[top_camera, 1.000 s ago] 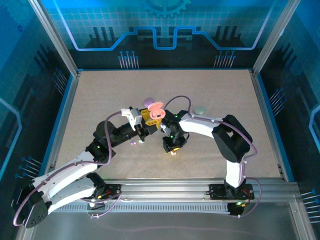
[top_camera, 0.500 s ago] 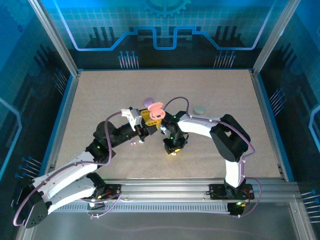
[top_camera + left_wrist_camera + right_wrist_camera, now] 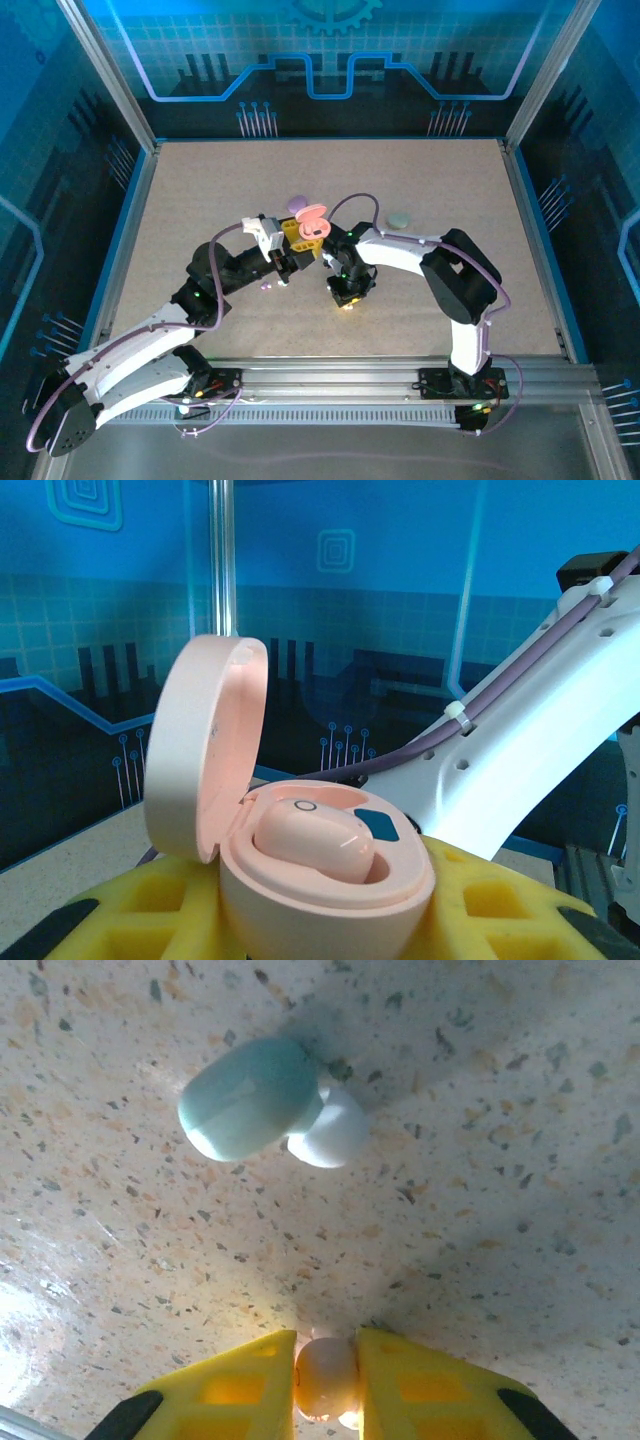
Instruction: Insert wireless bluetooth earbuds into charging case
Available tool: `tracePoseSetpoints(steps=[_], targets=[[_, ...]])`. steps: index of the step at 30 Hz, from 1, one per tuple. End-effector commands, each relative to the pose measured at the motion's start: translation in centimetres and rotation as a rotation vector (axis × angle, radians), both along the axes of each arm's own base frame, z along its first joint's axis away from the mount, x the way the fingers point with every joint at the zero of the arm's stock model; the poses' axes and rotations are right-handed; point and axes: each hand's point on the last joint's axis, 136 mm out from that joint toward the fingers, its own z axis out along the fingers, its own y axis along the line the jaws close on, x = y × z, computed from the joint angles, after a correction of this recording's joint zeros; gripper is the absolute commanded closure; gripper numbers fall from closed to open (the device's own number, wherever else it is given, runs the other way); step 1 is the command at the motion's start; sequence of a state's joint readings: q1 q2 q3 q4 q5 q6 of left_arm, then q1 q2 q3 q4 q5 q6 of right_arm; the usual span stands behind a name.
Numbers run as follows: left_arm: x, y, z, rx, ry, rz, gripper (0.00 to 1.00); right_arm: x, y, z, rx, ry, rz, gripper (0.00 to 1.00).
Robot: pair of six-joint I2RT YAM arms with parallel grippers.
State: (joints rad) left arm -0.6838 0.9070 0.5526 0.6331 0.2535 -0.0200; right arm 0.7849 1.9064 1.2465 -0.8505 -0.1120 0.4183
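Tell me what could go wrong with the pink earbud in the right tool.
The pink earbud sits at the tips of the right tool, so it may slip or twist when lifted. The open pink case already holds one bud, so this one could be pushed at the filled side. The mint earbud lies close by and might get knocked.

The table (image 3: 200, 200) is viewed by a fixed camera set high above and behind the arm bases, tilted down and forward from well away, so both arms are taken in whole. The left wrist view is taken close behind the left tool (image 3: 325, 925), facing level and forward over the open pink case (image 3: 300, 860) clamped in it, which is also caught from above. The right wrist view is aimed steeply down from near the table, with the right tool (image 3: 327, 1380) at its lower edge pinched on a pink bud (image 3: 327, 1370) and a mint bud (image 3: 250, 1098) just ahead of it.
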Motion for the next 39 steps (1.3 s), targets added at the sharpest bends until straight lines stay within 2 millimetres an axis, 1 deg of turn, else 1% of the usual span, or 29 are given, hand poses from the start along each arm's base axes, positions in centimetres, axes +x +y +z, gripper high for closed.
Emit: tracePoseSetpoints(steps=[1, 5, 7, 10, 13, 15, 20, 23, 26, 29, 33, 36, 39], targets=[[-0.2, 0.3, 0.4, -0.022, -0.017, 0.010, 0.68, 0.2, -0.1, 2.4, 0.045, -0.041, -0.045, 0.78], [-0.1, 0.2, 0.1, -0.017, -0.012, 0.011, 0.68, 0.9, -0.4, 5.1, 0.127, -0.084, -0.096, 0.79], [0.0, 0.0, 0.0, -0.018, -0.010, 0.006, 0.68, 1.2, -0.8, 6.3, 0.162, -0.101, -0.129, 0.79], [0.1, -0.1, -0.2, -0.017, -0.003, 0.002, 0.68, 1.8, -1.6, 9.0, 0.237, -0.140, -0.189, 0.79], [0.2, -0.4, -0.6, -0.019, 0.003, -0.008, 0.68, 2.3, -2.3, 12.3, 0.329, -0.186, -0.236, 0.79], [0.2, -0.6, -0.9, -0.015, 0.006, -0.017, 0.68, 2.5, -2.8, 14.8, 0.395, -0.219, -0.257, 0.79], [0.0, -1.3, -1.6, 0.000, 0.009, -0.058, 0.68, 2.5, -3.5, 21.2, 0.539, -0.312, -0.278, 0.79], [-0.2, -1.9, -2.0, 0.012, 0.017, -0.093, 0.68, 2.1, -3.5, 24.8, 0.632, -0.363, -0.271, 0.79], [-0.3, -2.3, -2.3, 0.020, 0.025, -0.118, 0.68, 1.5, -3.0, 27.6, 0.718, -0.382, -0.247, 0.79], [-0.4, -2.7, -2.6, 0.028, 0.033, -0.140, 0.68, 0.8, -2.6, 29.6, 0.787, -0.388, -0.224, 0.79], [-0.5, -3.0, -2.8, 0.033, 0.044, -0.165, 0.68, -0.1, -1.8, 31.2, 0.873, -0.368, -0.189, 0.79], [-0.6, -3.2, -2.9, 0.034, 0.051, -0.178, 0.68, -0.5, -1.2, 31.9, 0.917, -0.349, -0.161, 0.79], [-0.7, -3.4, -2.9, 0.035, 0.052, -0.187, 0.68, -0.6, -0.7, 32.1, 0.941, -0.330, -0.149, 0.79]])
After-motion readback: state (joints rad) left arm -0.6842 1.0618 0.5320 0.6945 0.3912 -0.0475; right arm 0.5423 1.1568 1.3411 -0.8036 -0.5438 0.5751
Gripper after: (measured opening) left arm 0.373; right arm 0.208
